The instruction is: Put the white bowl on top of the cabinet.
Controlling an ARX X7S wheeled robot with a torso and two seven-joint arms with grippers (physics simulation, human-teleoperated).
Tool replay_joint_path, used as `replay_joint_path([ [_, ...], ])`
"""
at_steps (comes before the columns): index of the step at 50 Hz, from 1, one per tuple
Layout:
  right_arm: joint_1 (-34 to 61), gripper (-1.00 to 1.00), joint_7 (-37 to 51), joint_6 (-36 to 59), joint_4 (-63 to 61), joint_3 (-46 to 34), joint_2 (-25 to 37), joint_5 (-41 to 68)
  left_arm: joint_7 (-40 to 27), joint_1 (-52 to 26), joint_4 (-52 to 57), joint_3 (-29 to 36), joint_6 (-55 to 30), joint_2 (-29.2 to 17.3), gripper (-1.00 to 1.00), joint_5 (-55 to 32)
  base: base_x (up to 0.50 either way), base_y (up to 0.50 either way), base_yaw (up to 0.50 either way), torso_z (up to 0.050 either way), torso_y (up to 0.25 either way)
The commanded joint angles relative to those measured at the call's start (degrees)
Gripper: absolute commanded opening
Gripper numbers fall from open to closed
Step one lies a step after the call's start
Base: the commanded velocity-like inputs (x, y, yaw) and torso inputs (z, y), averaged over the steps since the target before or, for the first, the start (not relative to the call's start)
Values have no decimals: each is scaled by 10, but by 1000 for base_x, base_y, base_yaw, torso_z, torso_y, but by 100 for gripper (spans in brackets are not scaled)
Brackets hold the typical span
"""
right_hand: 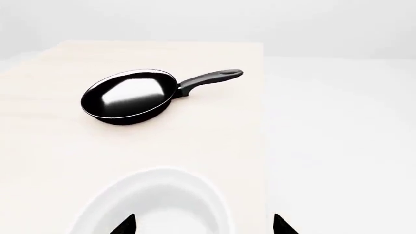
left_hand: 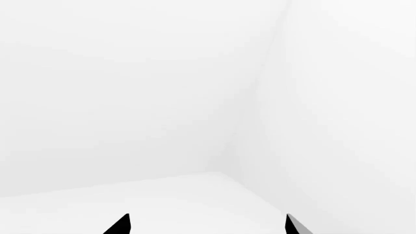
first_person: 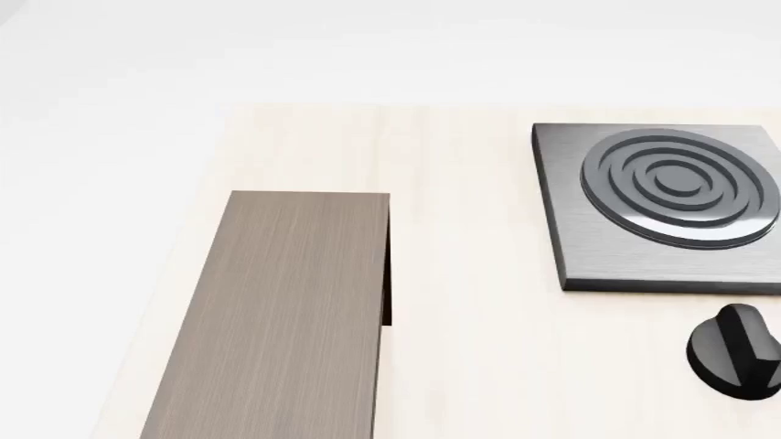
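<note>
Below the right gripper (right_hand: 204, 225) sits the white bowl (right_hand: 156, 204), on the worktop (right_hand: 46, 146) near its edge, with the frying pan (right_hand: 128, 99) farther along. Jaws spread wide, one tip over the bowl, likely lining up on the rim. Left gripper (left_hand: 208, 225) also spread, facing blank white, holding nothing. Head view shows the cabinet (first_person: 287, 320) with its top bare, beside the stove plate (first_person: 665, 206) and a knob (first_person: 736, 352).

on the table (first_person: 488, 320), the cabinet (first_person: 287, 320) lies at the left, running from the near edge toward the back; the stove plate (first_person: 610, 238) sits well apart at the right, a knob (first_person: 736, 352) just before it; in the right wrist view, the frying pan (right_hand: 130, 97) lies beyond the white bowl (right_hand: 162, 204), both on the table, apart.
</note>
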Motion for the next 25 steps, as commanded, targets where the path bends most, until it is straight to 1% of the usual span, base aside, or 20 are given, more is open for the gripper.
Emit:
replay_joint_path([
  [1,2,100,-14,-7,3,41,-4,27,-2,1,-1,3,1,-1,100,-1,0,0,0,0,0],
  [7,6,100,-27,-8,1,74,-6,49,-2,1,-3,4,3,-2,100,-2,0,0,0,0,0],
  [25,4,100,-35,-22,10,105,0,64,-6,3,-1,7,2,-5,100,-5,0,0,0,0,0],
])
